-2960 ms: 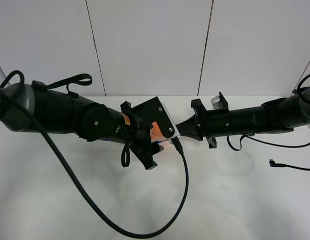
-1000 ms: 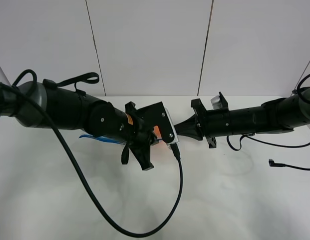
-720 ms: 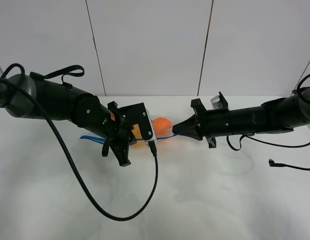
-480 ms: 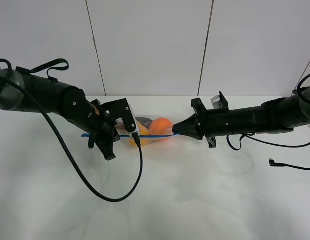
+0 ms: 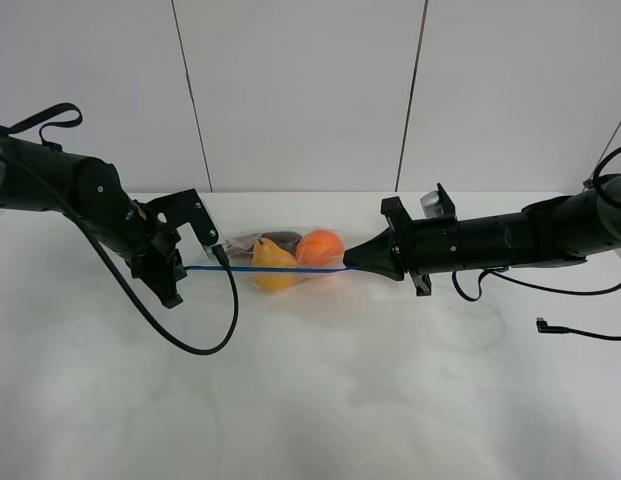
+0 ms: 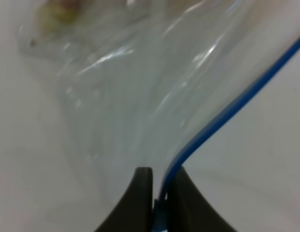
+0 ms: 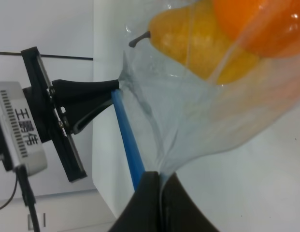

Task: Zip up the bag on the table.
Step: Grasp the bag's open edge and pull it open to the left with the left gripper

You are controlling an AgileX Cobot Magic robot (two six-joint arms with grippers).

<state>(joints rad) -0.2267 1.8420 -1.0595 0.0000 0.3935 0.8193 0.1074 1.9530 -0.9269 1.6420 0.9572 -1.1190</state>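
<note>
The bag [image 5: 285, 258], clear plastic, lies on the white table [image 5: 310, 400] holding an orange [image 5: 321, 247] and a yellow pear [image 5: 273, 266]. Its blue zip strip [image 5: 270, 269] runs taut between my two grippers. My left gripper [image 5: 184, 269] is shut on the strip's left end. My right gripper [image 5: 351, 266] is shut on the right end. In the left wrist view the gripper [image 6: 157, 200] pinches the blue strip [image 6: 227, 106] and clear plastic. The right wrist view shows the gripper [image 7: 159, 193] clamped on the strip [image 7: 128, 140], with the pear [image 7: 198, 38] beyond.
A black cable [image 5: 218, 335] loops from the left arm down onto the table in front of the bag. Another cable with a loose plug [image 5: 546, 324] lies at the right. A white panelled wall [image 5: 300, 90] stands behind the table.
My left gripper has slid leftward along the zip strip, from beside the right gripper to the bag's left end, uncovering the fruit. The right arm has stayed in place.
</note>
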